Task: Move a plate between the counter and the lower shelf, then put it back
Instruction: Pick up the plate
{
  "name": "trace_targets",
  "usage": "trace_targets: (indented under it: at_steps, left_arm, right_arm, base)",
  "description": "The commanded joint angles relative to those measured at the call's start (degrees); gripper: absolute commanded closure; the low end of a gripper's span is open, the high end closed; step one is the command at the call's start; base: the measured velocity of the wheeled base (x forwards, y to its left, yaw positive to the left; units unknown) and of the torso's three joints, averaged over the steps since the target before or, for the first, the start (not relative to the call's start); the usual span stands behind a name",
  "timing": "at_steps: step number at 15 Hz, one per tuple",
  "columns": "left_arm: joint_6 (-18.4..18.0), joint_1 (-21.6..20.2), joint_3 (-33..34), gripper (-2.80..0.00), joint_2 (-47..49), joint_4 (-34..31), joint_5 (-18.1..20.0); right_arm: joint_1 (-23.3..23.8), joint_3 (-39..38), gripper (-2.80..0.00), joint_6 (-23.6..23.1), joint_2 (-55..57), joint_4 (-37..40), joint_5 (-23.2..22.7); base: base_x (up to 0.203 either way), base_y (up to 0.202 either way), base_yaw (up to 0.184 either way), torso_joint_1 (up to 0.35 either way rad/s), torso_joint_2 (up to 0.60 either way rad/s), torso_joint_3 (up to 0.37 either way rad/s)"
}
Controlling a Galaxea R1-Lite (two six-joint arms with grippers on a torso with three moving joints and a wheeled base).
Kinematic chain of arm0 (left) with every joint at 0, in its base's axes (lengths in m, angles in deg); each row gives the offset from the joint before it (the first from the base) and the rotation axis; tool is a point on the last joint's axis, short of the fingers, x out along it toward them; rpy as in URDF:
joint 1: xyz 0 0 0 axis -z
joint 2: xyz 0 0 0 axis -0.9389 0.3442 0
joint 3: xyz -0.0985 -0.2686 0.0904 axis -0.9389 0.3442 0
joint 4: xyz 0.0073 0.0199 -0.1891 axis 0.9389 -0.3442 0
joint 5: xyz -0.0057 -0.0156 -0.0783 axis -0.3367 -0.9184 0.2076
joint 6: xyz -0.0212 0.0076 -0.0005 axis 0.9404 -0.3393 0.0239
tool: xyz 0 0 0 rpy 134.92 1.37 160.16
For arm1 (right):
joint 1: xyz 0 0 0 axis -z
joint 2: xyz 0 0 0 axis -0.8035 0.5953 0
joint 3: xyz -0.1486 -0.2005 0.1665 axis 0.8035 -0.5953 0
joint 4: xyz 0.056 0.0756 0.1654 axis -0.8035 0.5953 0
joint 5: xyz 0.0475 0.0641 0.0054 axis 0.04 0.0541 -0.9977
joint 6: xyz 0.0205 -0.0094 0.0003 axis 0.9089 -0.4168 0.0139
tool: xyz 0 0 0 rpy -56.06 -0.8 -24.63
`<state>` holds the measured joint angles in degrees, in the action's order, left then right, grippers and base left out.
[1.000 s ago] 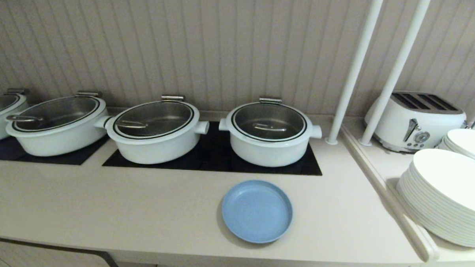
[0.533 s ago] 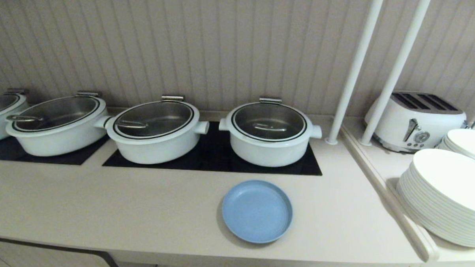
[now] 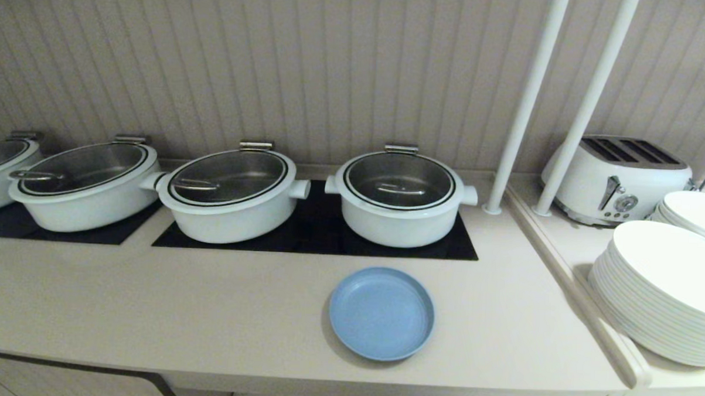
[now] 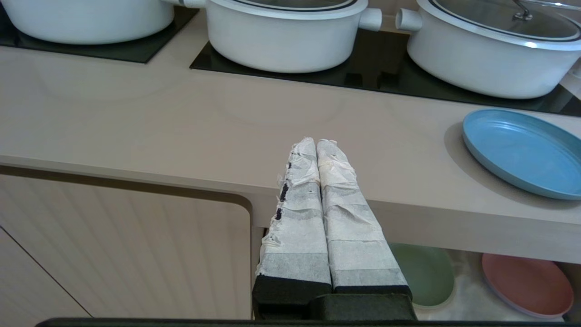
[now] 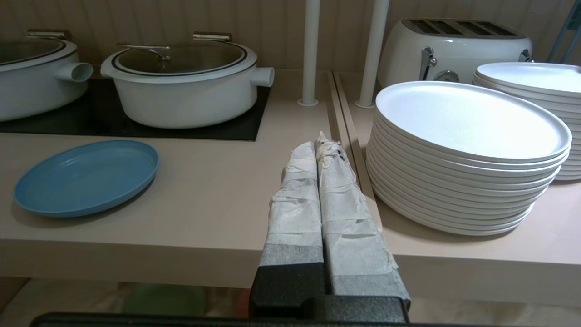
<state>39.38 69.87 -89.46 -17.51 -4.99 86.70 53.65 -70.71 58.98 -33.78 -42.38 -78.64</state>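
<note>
**A:** Head view — what differs from the pictures a second back?

**B:** Nothing. The plate (image 3: 381, 313) lies face up on the counter (image 3: 149, 308), just in front of the black cooktop panel (image 3: 316, 238) and nearest the rightmost pot (image 3: 398, 198); it sits exactly as it did earlier, and neither arm shows. The stack of white plates (image 3: 660, 291) and the toaster (image 3: 617, 178) stand well to the right of the plate, on the side surface.

**A:** Left wrist view?

**B:** The left gripper (image 4: 317, 147) hangs before the counter's front edge, left of the plate, its two taped fingers (image 4: 297, 213) pressed together, holding nothing. Below the counter, the lower shelf (image 4: 467, 272) shows a green plate (image 4: 426, 274) and a pink plate (image 4: 529, 284) — no blue one.

**A:** Right wrist view?

**B:** The right gripper (image 5: 320, 145) sits to the right of the plate, between it and the white stack, fingers likewise closed flat on each other and empty.

**A:** Meaning for the task?

**B:** Judged from this stillness, both arms are at rest with the plate on the counter: either no move has begun, or the round trip is finished. The pictures cannot settle which.
</note>
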Motion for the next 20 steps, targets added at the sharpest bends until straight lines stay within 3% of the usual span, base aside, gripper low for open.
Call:
trace_targets:
  at_steps: [1, 4, 7, 11, 15, 20]
  left_arm:
    - [0.06, 0.00, 0.01, 0.00, -0.02, 0.00, -0.03]
    - [0.06, 0.00, 0.01, 0.00, -0.02, 0.00, -0.03]
    - [0.06, 0.00, 0.02, 0.00, -0.02, 0.00, -0.03]
    - [0.06, 0.00, 0.02, 0.00, -0.02, 0.00, -0.03]
    - [0.06, 0.00, -0.06, 0.00, -0.02, 0.00, -0.03]
    - [0.06, 0.00, 0.02, 0.00, -0.02, 0.00, -0.03]
  right_arm:
    - [-0.01, 0.00, 0.00, -0.29, 0.07, -0.09, -0.04]
    - [-0.01, 0.00, 0.00, -0.78, 0.07, -0.07, -0.04]
    - [-0.01, 0.00, 0.00, -6.56, 0.07, -0.40, -0.73]
    - [-0.04, 0.00, 0.00, -5.96, 0.07, -2.29, -1.44]
    - [-0.03, 4.29, 0.00, -4.96, 1.82, -0.11, -10.00]
    - [-0.01, 15.49, 0.00, -6.10, 16.36, 0.76, -20.32]
  base:
    - [0.000, 0.000, 0.000, 0.000, 0.00, 0.000]
    - [0.000, 0.000, 0.000, 0.000, 0.00, 0.000]
    - [0.000, 0.000, 0.000, 0.000, 0.00, 0.000]
    - [0.000, 0.000, 0.000, 0.000, 0.00, 0.000]
    - [0.000, 0.000, 0.000, 0.000, 0.00, 0.000]
    - [0.000, 0.000, 0.000, 0.000, 0.00, 0.000]
